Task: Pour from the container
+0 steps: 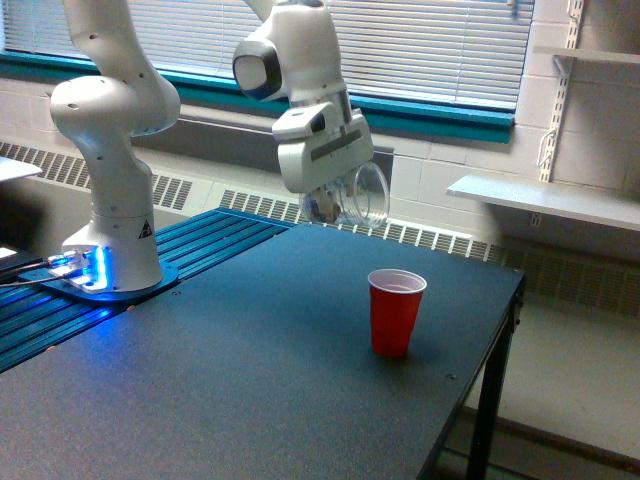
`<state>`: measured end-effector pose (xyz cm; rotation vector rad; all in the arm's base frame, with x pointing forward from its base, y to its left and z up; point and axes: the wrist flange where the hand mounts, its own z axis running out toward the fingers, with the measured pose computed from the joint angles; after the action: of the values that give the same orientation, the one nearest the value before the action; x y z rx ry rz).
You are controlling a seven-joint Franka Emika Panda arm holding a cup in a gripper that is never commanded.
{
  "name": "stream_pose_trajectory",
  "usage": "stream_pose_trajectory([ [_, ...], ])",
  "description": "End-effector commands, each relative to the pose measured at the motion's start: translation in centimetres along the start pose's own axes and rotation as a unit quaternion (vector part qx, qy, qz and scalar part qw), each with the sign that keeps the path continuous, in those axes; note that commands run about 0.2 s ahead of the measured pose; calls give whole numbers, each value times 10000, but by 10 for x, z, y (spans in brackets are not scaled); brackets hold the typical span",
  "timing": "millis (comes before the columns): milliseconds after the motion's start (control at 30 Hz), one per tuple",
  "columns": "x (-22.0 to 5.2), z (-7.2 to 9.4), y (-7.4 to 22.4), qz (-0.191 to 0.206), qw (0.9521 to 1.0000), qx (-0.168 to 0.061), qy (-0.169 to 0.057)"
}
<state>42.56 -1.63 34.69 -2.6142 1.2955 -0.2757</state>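
Arm: white Panda, base lit blue at the exterior view's left, standing on a blue ribbed surface beside the table (pixel 250 400).
Gripper (pixel 335 205): hung above the table's far edge, well above the surface, under a white wrist block.
Gripper state: clamped on the clear cup (pixel 358 196) (fingers mostly hidden by the wrist block and the cup's glare, so exact contact hard to make out).
Clear cup: held in the air, tilted steeply onto its side, round rim turned toward the exterior view's right and slightly down.
Cup contents: some small brownish matter visible inside near the gripper end; too blurred to name.
Red cup (pixel 394 312): stood upright on the dark table, white inside showing at the rim, lower than the clear cup and toward the exterior view's right of it, well apart.
Relation: clear cup not over the red cup's mouth; offset toward the exterior view's left and farther back.
Table: dark, matte top, black leg at the far right corner.
Background: window blinds with a teal sill, radiator grille along the wall, white shelf (pixel 540 200) at the exterior view's right.
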Motion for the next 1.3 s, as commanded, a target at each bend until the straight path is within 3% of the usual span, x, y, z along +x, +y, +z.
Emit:
stream_pose_trajectory([
  [33, -17, 10, -12, -291, 9995, -20, -85],
  [467, -45, 30, -33, -563, 9974, -105, -430],
  [733, -49, 42, -28, -445, 9965, -190, -676],
  [1300, -13, 42, -6, 274, 9953, -256, -898],
])
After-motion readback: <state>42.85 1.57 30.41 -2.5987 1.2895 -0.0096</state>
